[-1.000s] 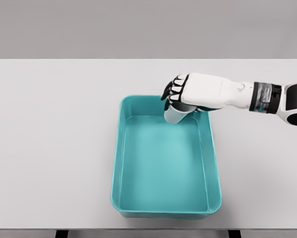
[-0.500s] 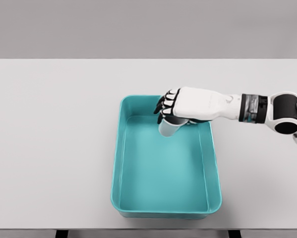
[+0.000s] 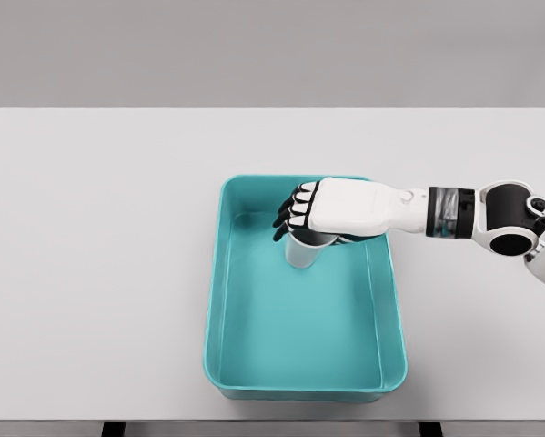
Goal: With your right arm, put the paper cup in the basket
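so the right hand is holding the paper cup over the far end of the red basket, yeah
Not quite: the basket is teal, not red, as the head view shows. The rest stands: the right hand grips the paper cup over the far end of the basket.

White paper cup [image 3: 302, 252] upright, held over teal basket [image 3: 216, 300] far end, inside rim.

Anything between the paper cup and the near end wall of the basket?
No. In the head view, only bare teal floor runs from the paper cup, held by the right robot hand, to the basket near wall.
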Controlling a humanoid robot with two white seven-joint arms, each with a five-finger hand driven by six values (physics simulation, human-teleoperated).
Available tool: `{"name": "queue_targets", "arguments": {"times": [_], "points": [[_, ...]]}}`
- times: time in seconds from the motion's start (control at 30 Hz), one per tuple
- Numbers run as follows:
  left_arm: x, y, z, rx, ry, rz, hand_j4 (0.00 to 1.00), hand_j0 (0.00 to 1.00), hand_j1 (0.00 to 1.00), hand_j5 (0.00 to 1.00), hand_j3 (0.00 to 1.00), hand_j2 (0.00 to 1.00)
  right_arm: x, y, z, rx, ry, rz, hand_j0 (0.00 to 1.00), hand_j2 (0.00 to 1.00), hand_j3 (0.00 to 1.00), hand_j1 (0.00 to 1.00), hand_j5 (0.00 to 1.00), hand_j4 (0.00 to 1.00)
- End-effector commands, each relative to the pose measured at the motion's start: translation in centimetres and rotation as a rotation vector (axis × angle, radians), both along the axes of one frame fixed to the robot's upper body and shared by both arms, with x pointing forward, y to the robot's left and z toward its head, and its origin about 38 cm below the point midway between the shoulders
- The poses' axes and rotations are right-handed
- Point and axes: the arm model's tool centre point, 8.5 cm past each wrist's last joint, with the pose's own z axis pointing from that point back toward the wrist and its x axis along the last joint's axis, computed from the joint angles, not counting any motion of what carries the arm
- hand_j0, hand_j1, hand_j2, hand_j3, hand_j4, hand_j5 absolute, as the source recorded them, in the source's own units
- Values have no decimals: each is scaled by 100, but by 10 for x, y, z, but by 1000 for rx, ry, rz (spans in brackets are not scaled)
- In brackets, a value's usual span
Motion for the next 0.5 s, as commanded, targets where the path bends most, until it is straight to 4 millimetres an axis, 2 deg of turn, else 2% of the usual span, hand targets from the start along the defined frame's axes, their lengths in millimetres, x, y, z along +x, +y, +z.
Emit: {"name": "queue_targets", "arguments": {"times": [0.0, 0.17, 0.47], "points": [[0, 0, 0, 0, 0, 0, 100, 100, 100, 100, 100, 100, 0, 0, 0, 5, 4, -2, 87, 87, 87, 87, 87, 87], [0, 0, 0, 0, 0, 0, 100, 100, 100, 100, 100, 100, 0, -1, 0, 4, 4, -3, 100, 100, 100, 100, 100, 100], [0, 0, 0, 0, 0, 0, 100, 100, 100, 100, 100, 100, 1, -2, 1, 4, 4, -6, 100, 100, 100, 100, 100, 100]]}}
